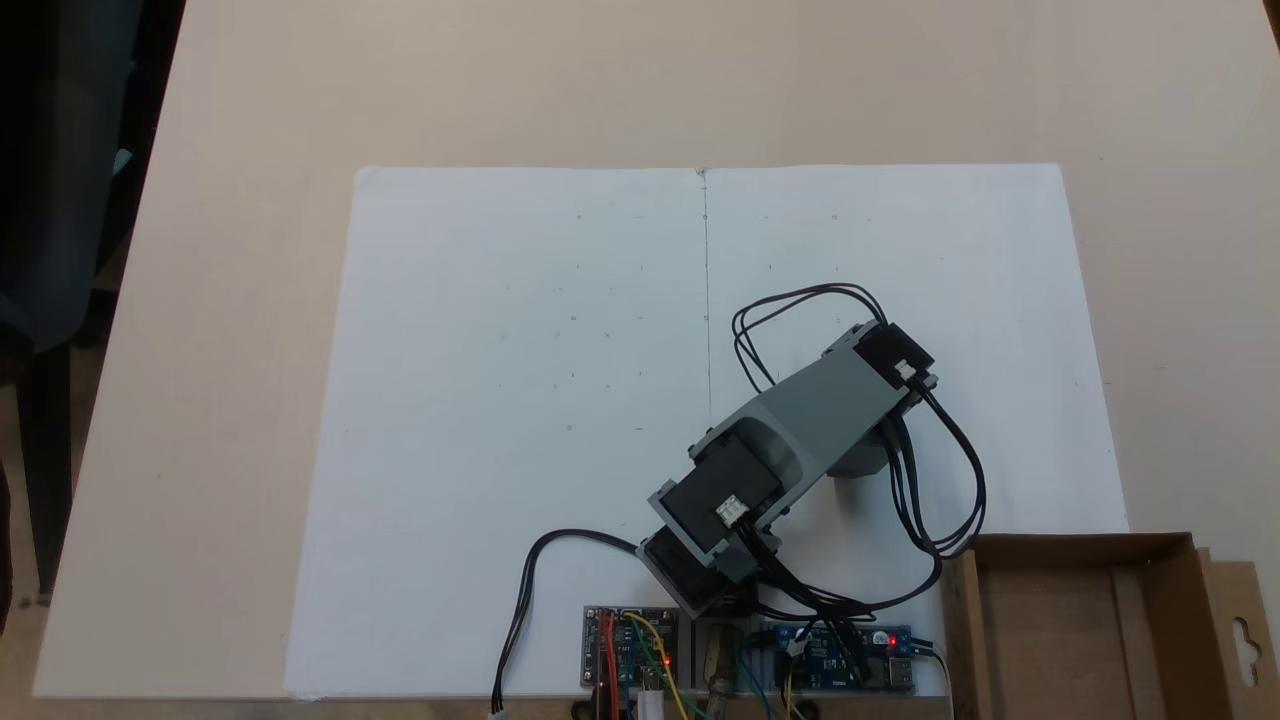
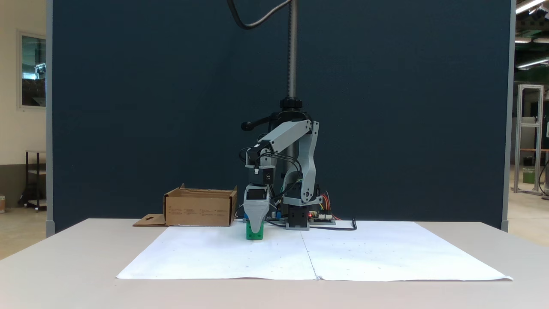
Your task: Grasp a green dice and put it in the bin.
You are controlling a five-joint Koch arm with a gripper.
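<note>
One green dice is seen, one cardboard box and one arm, all on a pale worktop covered by two white paper sheets laid side by side with a seam down the middle.

In the fixed view from the front, the dice is sat on the paper just left of that seam, and the hand is pointed straight down onto it. The grey tip of the hand is overlapped with the top of the dice, so the cube is right at the fingertips, maybe between them. Only one tapered jaw face is shown from here, so how wide the hand is spread, or whether the dice is actually pinched, can't be told.

In the fixed view from above, the arm is stretched over the right sheet and the box is parked at the bottom right corner, its slotted flap folded outward. Two circuit boards are spotted by the arm's base.
</note>
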